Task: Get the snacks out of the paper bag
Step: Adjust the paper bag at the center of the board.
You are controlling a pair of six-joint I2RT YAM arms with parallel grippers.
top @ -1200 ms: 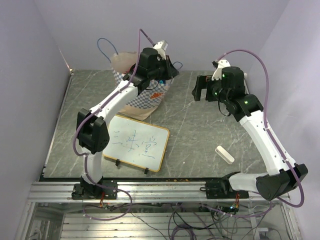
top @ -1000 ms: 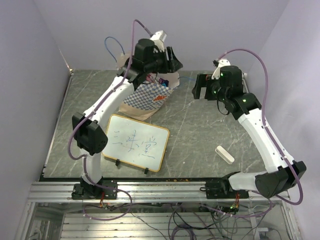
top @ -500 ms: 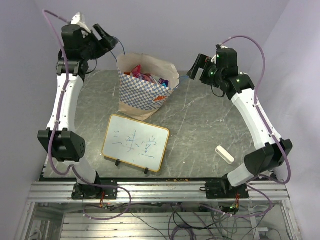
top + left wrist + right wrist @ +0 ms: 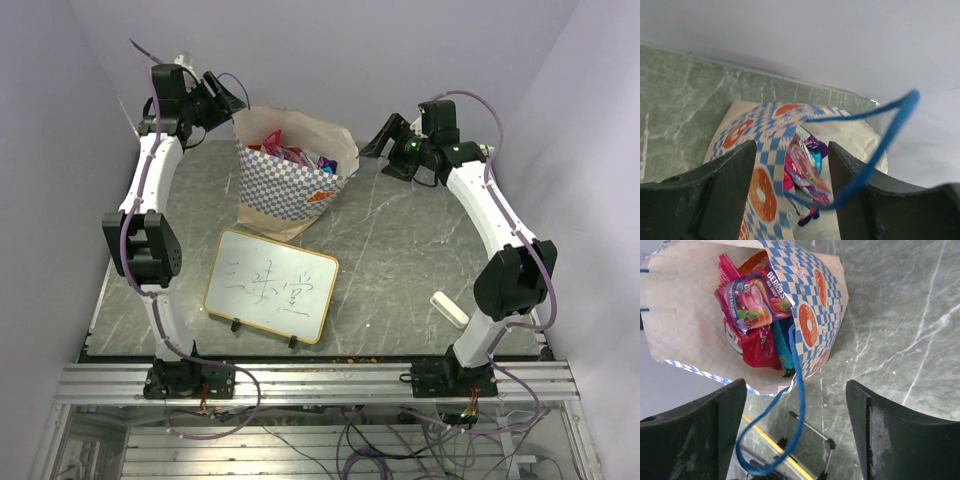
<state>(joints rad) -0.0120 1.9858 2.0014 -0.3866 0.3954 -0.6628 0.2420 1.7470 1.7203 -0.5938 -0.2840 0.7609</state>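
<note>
The paper bag (image 4: 285, 190) stands at the back of the table, mouth open, with several shiny snacks (image 4: 290, 153) inside. My left gripper (image 4: 230, 101) is open just left of the bag's rim. In the left wrist view (image 4: 791, 146) a blue cord handle (image 4: 892, 127) loops between its fingers, with the bag (image 4: 760, 180) and snacks (image 4: 807, 167) below. My right gripper (image 4: 373, 146) is open just right of the rim. In the right wrist view (image 4: 795, 385) the other cord handle (image 4: 796, 405) hangs between its fingers, and red, pink and teal snacks (image 4: 755, 305) lie in the bag (image 4: 812, 315).
A framed whiteboard (image 4: 270, 285) lies in front of the bag; its edge shows in the right wrist view (image 4: 790, 465). A white eraser block (image 4: 449, 309) lies at the right front. Purple walls close the back and sides.
My left arm has swung from over the bag to its back left. My right gripper has moved left and back to the bag's right rim. The bag's mouth now stands open.
</note>
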